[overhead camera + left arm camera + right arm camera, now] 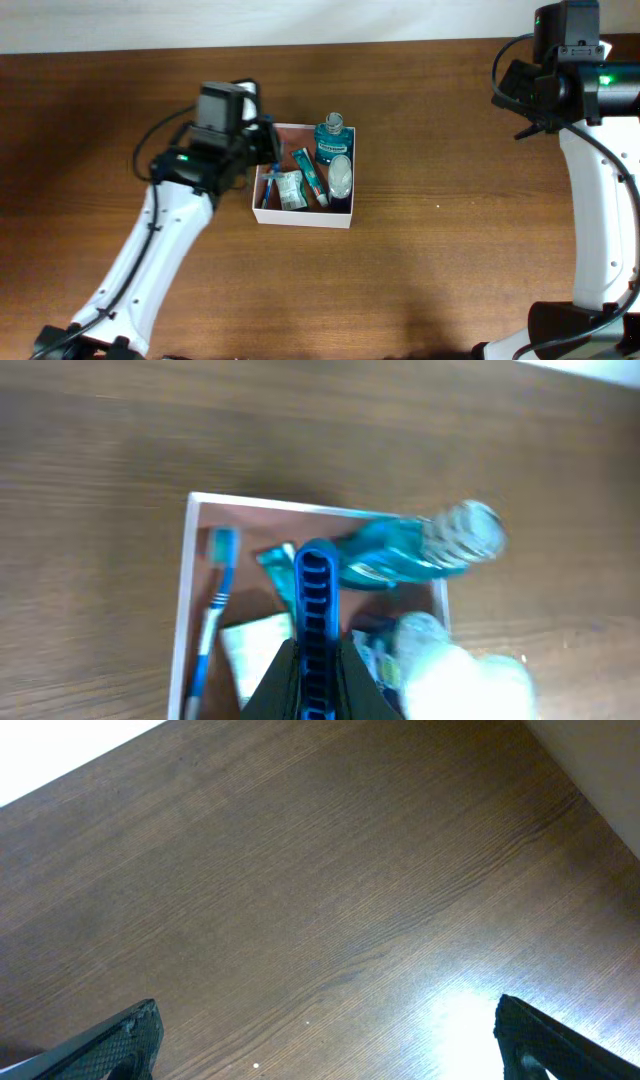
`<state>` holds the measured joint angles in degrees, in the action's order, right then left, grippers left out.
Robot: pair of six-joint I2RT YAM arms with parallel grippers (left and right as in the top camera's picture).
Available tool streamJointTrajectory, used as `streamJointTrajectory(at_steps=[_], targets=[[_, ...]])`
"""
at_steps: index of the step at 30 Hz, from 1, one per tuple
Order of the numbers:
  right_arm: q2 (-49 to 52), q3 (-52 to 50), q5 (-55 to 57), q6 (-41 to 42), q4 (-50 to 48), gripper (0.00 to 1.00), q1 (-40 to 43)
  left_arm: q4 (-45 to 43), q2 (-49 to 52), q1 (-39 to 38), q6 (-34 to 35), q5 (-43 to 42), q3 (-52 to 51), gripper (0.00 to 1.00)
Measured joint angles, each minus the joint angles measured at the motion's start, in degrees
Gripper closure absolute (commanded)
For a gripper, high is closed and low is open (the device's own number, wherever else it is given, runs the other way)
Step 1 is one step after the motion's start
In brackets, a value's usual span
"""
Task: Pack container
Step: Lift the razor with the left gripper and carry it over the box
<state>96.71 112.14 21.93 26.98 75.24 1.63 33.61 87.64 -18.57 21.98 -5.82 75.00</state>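
your left claw point(317, 622) hangs over the left edge of the container point(300, 218), fingers drawn together. a blue ridged strip shows between them, and i can't tell whether that's part of the claw or something it grips. the container sits on the table point(450, 250) a little left of centre, open side up. inside it, left to right: a blue toothbrush point(212, 610) along the left wall, a pale crumpled packet point(290, 189) beside it, and a teal-and-white tube point(311, 172) lying slantwise. then a blue mouthwash bottle point(333, 141) in the far right corner, clear cap at the far wall, and a whitish rounded item point(342, 176) just in front of it against the right wall. far over on the right, your right claw point(325, 1008) is spread wide above the table, well apart from the container.
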Motion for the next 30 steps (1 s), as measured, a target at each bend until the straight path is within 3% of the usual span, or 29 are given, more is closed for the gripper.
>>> streamJointTrajectory(at_steps=[6, 7, 9, 10, 18, 22, 30], targets=[[0.0, 0.0, 0.0, 0.0, 0.0, 0.01, 0.0, -0.1, 2.1, -4.2, -0.2, 3.9, 0.0, 0.96], [0.0, 0.0, 0.0, 0.0, 0.0, 0.01, 0.0, -0.1, 2.8, -4.5, -0.2, 4.2, 0.0, 0.85], [0.0, 0.0, 0.0, 0.0, 0.0, 0.01, 0.0, 0.0, 4.4, -5.0, -0.1, 4.6, 0.0, 0.23], [0.0, 0.0, 0.0, 0.0, 0.0, 0.01, 0.0, -0.1, 5.0, -5.1, -0.5, 4.8, 0.0, 0.04], [0.0, 0.0, 0.0, 0.0, 0.0, 0.01, 0.0, -3.5, 5.9, -5.0, -0.9, 5.4, 0.0, 0.01], [0.0, 0.0, 0.0, 0.0, 0.0, 0.01, 0.0, -1.1, 5.9, -3.7, -1.5, 5.6, 1.0, 0.01], [0.0, 0.0, 0.0, 0.0, 0.0, 0.01, 0.0, 7.4, -1.5, 8.9, -1.5, 8.5, 2.5, 0.01]])
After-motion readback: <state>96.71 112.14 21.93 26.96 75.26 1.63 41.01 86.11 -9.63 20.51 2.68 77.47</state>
